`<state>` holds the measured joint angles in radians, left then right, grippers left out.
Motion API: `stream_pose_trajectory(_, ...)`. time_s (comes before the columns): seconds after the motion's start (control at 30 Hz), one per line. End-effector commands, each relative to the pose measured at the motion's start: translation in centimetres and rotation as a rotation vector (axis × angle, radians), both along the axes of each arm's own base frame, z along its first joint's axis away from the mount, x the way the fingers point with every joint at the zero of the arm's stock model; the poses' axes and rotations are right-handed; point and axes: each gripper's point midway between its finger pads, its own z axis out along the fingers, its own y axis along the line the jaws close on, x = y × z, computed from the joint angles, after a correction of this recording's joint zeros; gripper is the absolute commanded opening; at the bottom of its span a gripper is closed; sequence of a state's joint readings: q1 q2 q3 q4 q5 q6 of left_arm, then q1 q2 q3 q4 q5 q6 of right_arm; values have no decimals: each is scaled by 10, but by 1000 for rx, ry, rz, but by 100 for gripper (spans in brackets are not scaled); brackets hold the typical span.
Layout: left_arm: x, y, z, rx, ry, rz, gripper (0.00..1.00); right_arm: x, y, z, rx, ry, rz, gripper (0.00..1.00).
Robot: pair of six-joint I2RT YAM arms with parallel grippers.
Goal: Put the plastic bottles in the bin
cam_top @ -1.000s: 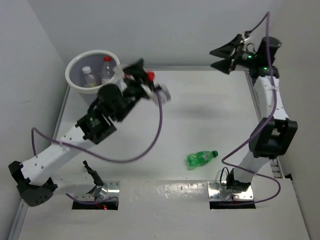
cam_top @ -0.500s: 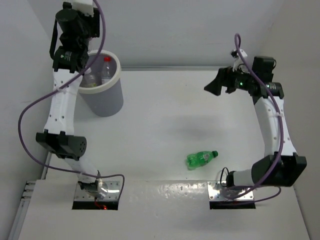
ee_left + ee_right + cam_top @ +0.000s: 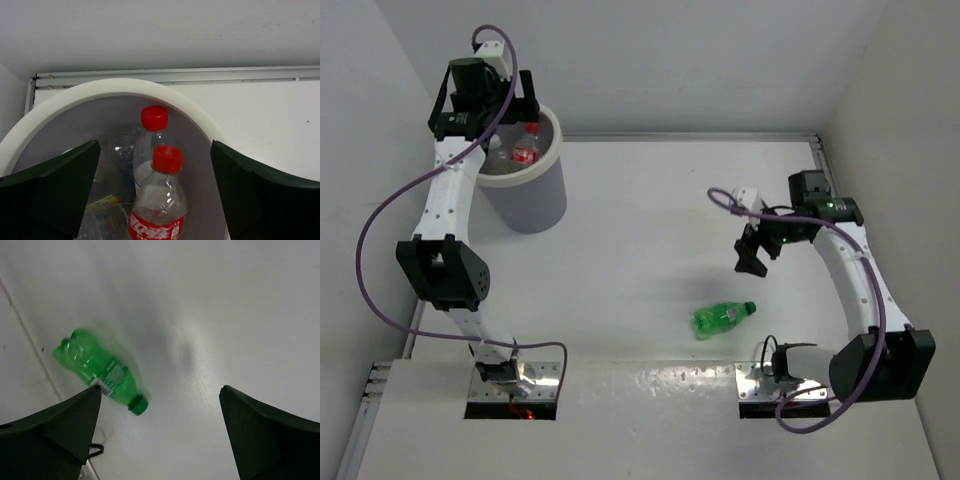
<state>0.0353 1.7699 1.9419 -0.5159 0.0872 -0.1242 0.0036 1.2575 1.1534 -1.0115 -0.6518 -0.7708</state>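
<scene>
The table (image 3: 650,200) carries the bin (image 3: 535,205) at ten o'clock, with clear bottles inside and a red-labelled bottle (image 3: 526,148) uppermost. The left gripper (image 3: 155,145) hangs over the bin, spread wide and empty. The right gripper (image 3: 160,389), equally wide and empty, hovers at one o'clock of the green bottle (image 3: 723,317), which lies on its side at four o'clock.

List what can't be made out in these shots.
- How many bottles lie in the bin: in the top view the left arm covers part of its inside; in the left wrist view the fingers and bottom edge cut it off.
- Green bottle's label text: blurred in the right wrist view, too small from above.
- Red label wording: cut by the bottom edge, left wrist view.
</scene>
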Motion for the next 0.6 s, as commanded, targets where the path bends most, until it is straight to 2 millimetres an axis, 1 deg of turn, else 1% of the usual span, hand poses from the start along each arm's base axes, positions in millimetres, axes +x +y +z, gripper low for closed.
stream_pose_trajectory(0.0, -13, -1, 49, -31, -123, -3, 100, -49, -1, -33, -142, -4, 301, 99)
stream_pose_trajectory(0.03, -17, -3, 61, -33, -147, -15, 100, -55, -1, -35, -166, -43, 358, 99)
stream_pose_trajectory(0.07, -21, -4, 72, -38, -170, -35, 100, -61, 2, -41, -200, -63, 435, 99)
stream_pose_trajectory(0.1, -30, -7, 86, -40, -199, -52, 100, -76, 1, -59, -217, -41, 482, 99)
stream_pose_trajectory(0.13, -36, -10, 93, -42, -214, -67, 100, -80, -1, -64, -239, -46, 502, 99)
stream_pose_trajectory(0.17, -42, -13, 101, -44, -231, -81, 100, -89, 1, -73, -257, -42, 538, 99)
stream_pose_trajectory(0.2, -48, -17, 103, -49, -234, -104, 100, -93, 5, -77, -267, -56, 593, 99)
stream_pose_trajectory(0.23, -60, -20, 114, -49, -259, -118, 100, -105, 5, -89, -277, -26, 629, 99)
stream_pose_trajectory(0.27, -64, -22, 111, -52, -252, -129, 100, -103, 9, -92, -289, -46, 656, 99)
stream_pose_trajectory(0.3, -70, -22, 118, -50, -268, -129, 100, -107, 7, -96, -296, -34, 657, 99)
stream_pose_trajectory(0.33, -74, -23, 112, -61, -254, -127, 100, -114, 11, -111, -304, -18, 688, 99)
stream_pose_trajectory(0.37, -84, -24, 124, -57, -290, -128, 100, -106, 13, -116, -315, -48, 683, 99)
stream_pose_trajectory(0.4, -88, -24, 125, -56, -299, -129, 100, -106, 15, -121, -319, -56, 688, 99)
stream_pose_trajectory(0.43, -90, -25, 118, -59, -289, -137, 100, -102, 21, -134, -329, -86, 707, 99)
stream_pose_trajectory(0.47, -94, -26, 121, -57, -301, -138, 100, -100, 21, -139, -342, -84, 702, 99)
stream_pose_trajectory(0.5, -101, -26, 128, -54, -325, -139, 100, -103, 22, -147, -346, -79, 716, 99)
stream_pose_trajectory(0.53, -102, -26, 120, -56, -309, -138, 100, -98, 24, -152, -354, -97, 729, 99)
stream_pose_trajectory(0.57, -105, -26, 120, -56, -310, -138, 100, -96, 25, -158, -360, -100, 731, 99)
